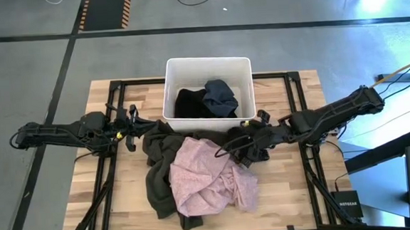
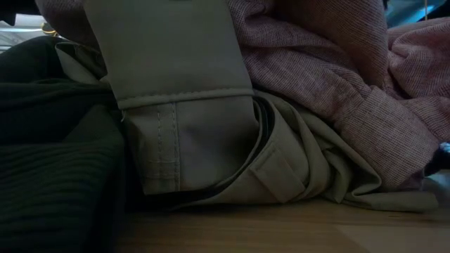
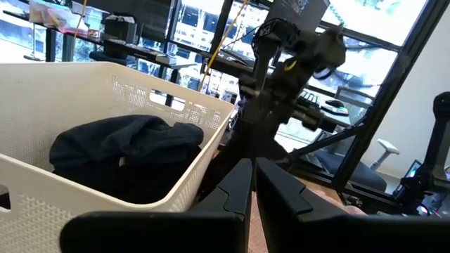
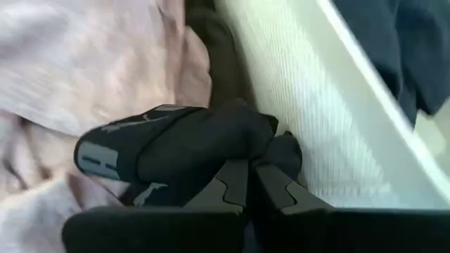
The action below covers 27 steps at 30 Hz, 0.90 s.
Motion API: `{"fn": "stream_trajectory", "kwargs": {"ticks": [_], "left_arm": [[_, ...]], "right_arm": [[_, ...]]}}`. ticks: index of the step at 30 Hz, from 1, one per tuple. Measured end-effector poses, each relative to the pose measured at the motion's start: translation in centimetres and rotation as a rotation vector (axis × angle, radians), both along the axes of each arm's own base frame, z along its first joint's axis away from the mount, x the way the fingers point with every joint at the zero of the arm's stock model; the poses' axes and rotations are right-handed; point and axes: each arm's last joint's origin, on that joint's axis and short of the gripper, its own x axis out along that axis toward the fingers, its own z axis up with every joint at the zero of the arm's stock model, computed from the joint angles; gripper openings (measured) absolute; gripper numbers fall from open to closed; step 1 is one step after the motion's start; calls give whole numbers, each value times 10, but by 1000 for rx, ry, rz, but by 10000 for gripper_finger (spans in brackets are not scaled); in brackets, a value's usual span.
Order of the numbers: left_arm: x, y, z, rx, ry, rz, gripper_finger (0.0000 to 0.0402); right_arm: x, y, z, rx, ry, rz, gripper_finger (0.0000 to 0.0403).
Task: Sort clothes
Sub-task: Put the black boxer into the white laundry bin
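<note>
High view: the wooden table carries a white bin at its far middle and a heap of clothes in front of it. Two garments, a black one and a dark blue-grey one, already lie in the bin. Outside it remain the large olive-grey garment, the pale pink shirt spread over it, a beige garment seen under the shirt in the low view, and a small black garment.

The right gripper sits at the heap's edge just before the bin's near wall, its fingers closed on the small black garment, as the right wrist view shows. By this showing the sort is partly done, with four pieces left.

The left gripper waits beside the bin's left corner, fingers pressed together on nothing.

Bare table lies on the outer side of each gripper. The bin rim stands close beyond the right gripper, so a lift would likely have to clear it.
</note>
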Motion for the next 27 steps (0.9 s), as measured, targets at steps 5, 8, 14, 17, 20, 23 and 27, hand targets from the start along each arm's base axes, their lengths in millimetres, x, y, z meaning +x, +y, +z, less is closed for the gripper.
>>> {"fn": "stream_trajectory", "kwargs": {"ticks": [5,8,14,17,20,23,27], "left_arm": [[0,0,0,-24,-4,-1,15],[0,0,0,-32,-5,-1,15],[0,0,0,-12,-2,-1,15],[0,0,0,-15,-2,-1,15],[0,0,0,-21,-2,-1,15],[0,0,0,-13,0,-1,15],[0,0,0,-9,0,-1,15]], "right_arm": [[5,1,30,-54,-88,38,8],[8,1,48,-104,-153,64,9],[13,1,89,-211,-325,93,7],[17,1,107,-269,-439,101,9],[21,1,121,-350,-544,116,8],[25,-7,135,-414,-654,92,8],[28,-27,147,-490,-728,23,9]]}}
